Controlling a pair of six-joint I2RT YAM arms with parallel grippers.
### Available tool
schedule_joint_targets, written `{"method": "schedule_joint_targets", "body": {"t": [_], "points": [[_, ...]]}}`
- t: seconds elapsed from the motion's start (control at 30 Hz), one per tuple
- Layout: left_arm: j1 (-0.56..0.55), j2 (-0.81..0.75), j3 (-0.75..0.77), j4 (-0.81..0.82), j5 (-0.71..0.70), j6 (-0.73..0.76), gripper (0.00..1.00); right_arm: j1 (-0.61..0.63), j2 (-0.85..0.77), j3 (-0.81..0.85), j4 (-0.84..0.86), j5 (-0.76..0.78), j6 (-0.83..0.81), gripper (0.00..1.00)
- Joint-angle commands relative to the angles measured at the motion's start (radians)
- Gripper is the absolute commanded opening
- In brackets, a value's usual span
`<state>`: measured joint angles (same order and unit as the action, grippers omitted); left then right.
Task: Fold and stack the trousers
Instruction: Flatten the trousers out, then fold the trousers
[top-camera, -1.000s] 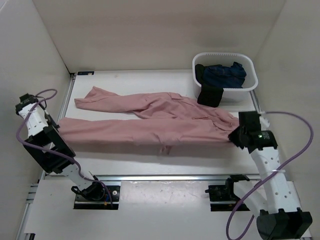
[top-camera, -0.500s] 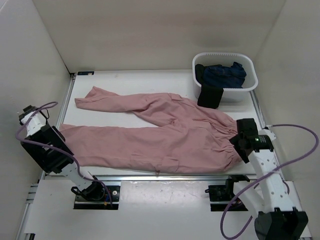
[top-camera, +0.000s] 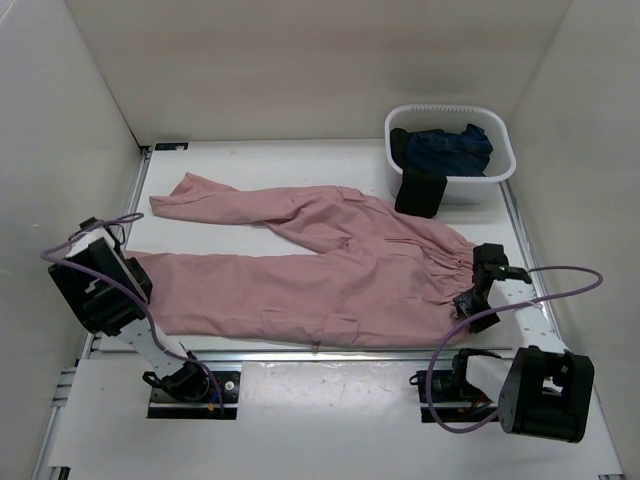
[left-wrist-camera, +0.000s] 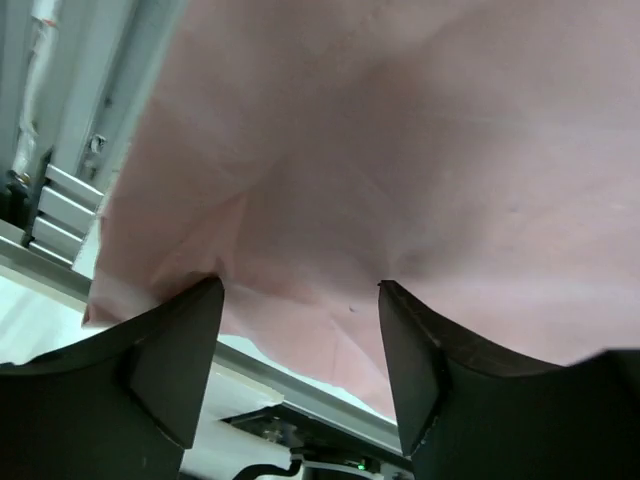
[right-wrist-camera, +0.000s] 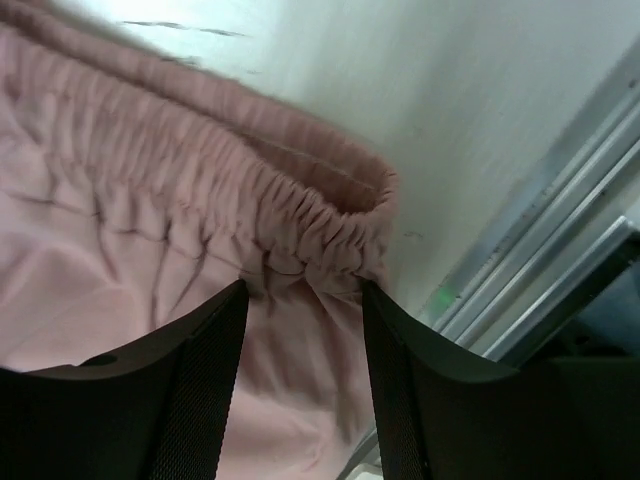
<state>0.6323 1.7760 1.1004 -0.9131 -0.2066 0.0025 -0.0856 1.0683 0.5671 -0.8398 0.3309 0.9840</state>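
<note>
Trousers (top-camera: 330, 275), soft dusty-pink fabric, gathered waist, spread flat, left gripper (left-wrist-camera: 300, 290) and right gripper (right-wrist-camera: 302, 292) both parted.

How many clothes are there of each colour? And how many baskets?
Pink trousers: 1
Blue garment: 1
Black garment: 1
White basket: 1
Total: 4 things, 3 clothes and 1 basket

trousers (top-camera: 330, 285) on table (top-camera: 280, 160) | waist right | basket (top-camera: 447, 108) behind-right
</note>
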Motion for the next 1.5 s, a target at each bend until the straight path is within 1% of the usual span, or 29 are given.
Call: {"method": "schedule_joint_targets", "body": {"t": [0.0,0.03,0.07,0.17,0.23,0.27,0.3,0.33,0.37,0.43,0.5,0.53,0.57,0.63,0.8,0.83,0.87,0.9,0.93,0.97,1.0,1.03,1.07,1.1,1.2,1.27,1.37,1.43,1.47], "points": [[-0.029,-0.139,0.067,0.031,0.099,-0.002,0.77,-0.006,-0.019,0.084,0.053,-0.029,-0.062,0.55],[-0.067,-0.182,0.144,0.031,0.142,-0.002,0.8,-0.006,-0.008,0.124,0.036,-0.015,-0.079,0.55],[-0.089,-0.191,0.186,0.031,0.142,-0.002,0.83,-0.006,0.024,0.167,0.036,0.0,-0.097,0.55],[-0.184,-0.146,0.341,0.031,0.142,-0.002,0.87,-0.006,0.111,0.385,0.036,0.022,-0.2,0.58],[-0.258,-0.046,0.404,0.031,0.087,-0.002,0.9,-0.006,0.175,0.463,0.051,0.022,-0.228,0.59],[-0.278,-0.003,0.476,0.031,0.067,-0.002,0.91,-0.006,0.255,0.54,0.06,0.022,-0.238,0.61],[-0.295,0.043,0.518,0.022,0.05,-0.002,0.91,-0.006,0.3,0.54,0.061,0.008,-0.248,0.63],[-0.308,0.133,0.565,0.022,0.041,-0.002,0.91,-0.016,0.388,0.618,0.061,-0.007,-0.26,0.65],[-0.318,0.178,0.675,0.013,0.059,-0.002,0.91,-0.016,0.43,0.652,0.07,-0.024,-0.26,0.66],[-0.318,0.305,0.798,-0.003,0.128,-0.002,0.91,-0.016,0.545,0.73,0.085,-0.055,-0.26,0.7],[-0.318,0.38,0.956,-0.003,0.156,-0.002,0.93,-0.016,0.616,0.778,0.094,-0.067,-0.246,0.73],[-0.318,0.417,1.001,-0.003,0.167,-0.002,0.95,-0.016,0.677,0.819,0.094,-0.067,-0.22,0.74],[-0.318,0.486,1.076,-0.003,0.194,-0.002,0.96,-0.016,0.703,0.835,0.103,-0.067,-0.209,0.76],[-0.318,0.545,1.119,-0.003,0.226,-0.002,0.98,-0.016,0.777,0.872,0.113,-0.067,-0.179,0.77],[-0.352,0.699,1.132,0.042,0.086,-0.002,1.0,-0.016,0.869,0.872,0.143,-0.076,-0.113,0.78],[-0.362,0.72,1.132,0.052,0.069,-0.002,1.0,-0.016,0.898,0.872,0.143,-0.087,-0.113,0.75],[-0.362,0.737,1.132,0.052,0.049,-0.002,1.0,-0.016,0.912,0.872,0.143,-0.087,-0.101,0.64],[-0.373,0.759,1.118,0.052,0.021,-0.002,0.97,-0.016,0.921,0.872,0.143,-0.102,-0.09,0.57],[-0.373,0.76,1.107,0.052,0.012,-0.002,0.74,-0.016,0.93,0.861,0.143,-0.116,-0.09,0.49],[-0.373,0.76,1.09,0.062,0.012,-0.002,0.57,-0.016,0.93,0.861,0.153,-0.116,-0.081,0.41],[-0.373,0.76,1.073,0.072,0.001,-0.002,0.36,-0.016,0.93,0.85,0.153,-0.131,-0.081,0.26],[-0.373,0.749,1.035,0.072,-0.016,-0.002,0.17,-0.016,0.93,0.84,0.153,-0.132,-0.081,0.19],[-0.373,0.74,1.018,0.082,-0.026,-0.002,0.14,-0.016,0.921,0.83,0.153,-0.132,-0.081,0.07],[-0.373,0.731,1.004,0.082,-0.036,-0.002,0.14,-0.016,0.911,0.83,0.153,-0.132,-0.081,0.01],[-0.364,0.662,0.984,0.082,-0.088,-0.002,0.14,-0.025,0.848,0.83,0.122,-0.119,-0.114,0.0],[-0.355,0.564,0.975,0.082,-0.102,-0.002,0.14,-0.036,0.761,0.83,0.093,-0.075,-0.151,0.0],[-0.345,0.404,0.922,0.091,-0.161,-0.002,0.14,-0.036,0.548,0.786,0.067,0.006,-0.197,0.0],[-0.327,0.328,0.892,0.091,-0.172,-0.002,0.14,-0.046,0.452,0.749,0.067,0.019,-0.217,0.0],[-0.31,0.251,0.85,0.091,-0.172,-0.002,0.14,-0.046,0.406,0.726,0.067,0.019,-0.232,0.0]]}}
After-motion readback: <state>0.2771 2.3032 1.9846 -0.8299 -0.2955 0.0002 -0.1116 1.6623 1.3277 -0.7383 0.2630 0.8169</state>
